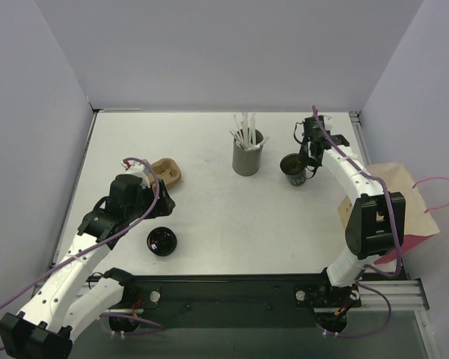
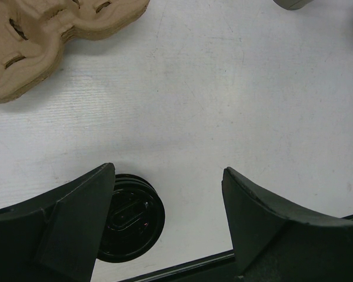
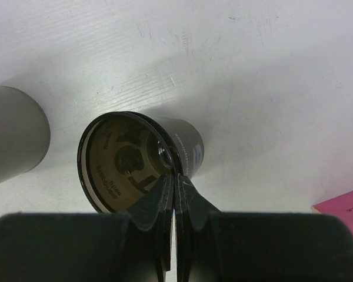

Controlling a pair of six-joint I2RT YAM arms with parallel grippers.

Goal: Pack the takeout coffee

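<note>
The takeout coffee cup (image 1: 293, 169) is short and dark with a tan inside; it sits at the back right, right of the grey straw holder. My right gripper (image 1: 308, 161) is shut on its rim: in the right wrist view the gripper (image 3: 175, 176) pinches the cup's (image 3: 135, 158) near wall, one finger inside and one outside. The cup looks slightly tilted. My left gripper (image 1: 159, 196) is open and empty over bare table; its left wrist view shows the gripper (image 2: 167, 170) with the jaws wide apart.
A brown pulp cup carrier (image 1: 167, 171) lies behind the left gripper, also in the left wrist view (image 2: 41, 35). A loose black lid (image 1: 162, 241) lies near the front edge (image 2: 129, 217). The grey straw holder (image 1: 248, 157) stands mid-back. A paper bag (image 1: 393, 202) lies at the right edge.
</note>
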